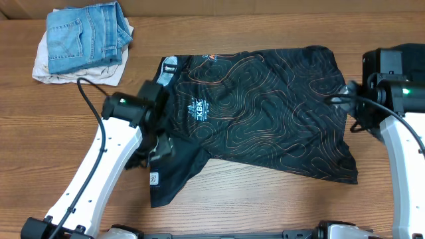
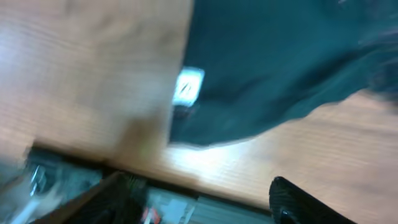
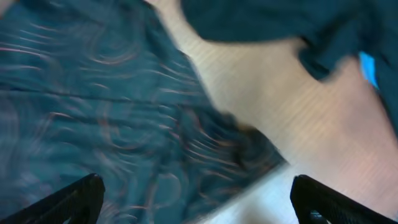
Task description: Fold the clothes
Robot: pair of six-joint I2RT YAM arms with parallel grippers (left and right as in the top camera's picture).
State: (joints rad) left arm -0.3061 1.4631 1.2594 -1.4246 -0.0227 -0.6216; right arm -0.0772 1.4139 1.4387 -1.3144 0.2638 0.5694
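The tabletop (image 1: 265, 199) is warm brown wood with grain running side to side, and a plainer brown strip borders its far edge; I cannot tell what that strip is. The black jersey (image 1: 265, 113) with fine orange contour lines lies spread across the middle, wrinkled. One sleeve (image 1: 166, 179) trails toward 7 o'clock and carries a small white logo. Off at 10 o'clock, well apart from the jersey, folded blue jeans (image 1: 86, 36) sit on top of a pale cream cloth (image 1: 46, 70). The left arm (image 1: 99, 172) reaches in from 7 o'clock, with a black cable (image 1: 89, 99) looping above it. Its left end effector (image 1: 161, 145) sits over the jersey's edge at 9 o'clock, covering part of the fabric. In the blurred wrist view its fingers (image 2: 112, 196) stand wide apart, released, with nothing between them. The right end effector (image 1: 344, 96) hangs at the jersey's 3 o'clock edge, also spread wide and grasping nothing.
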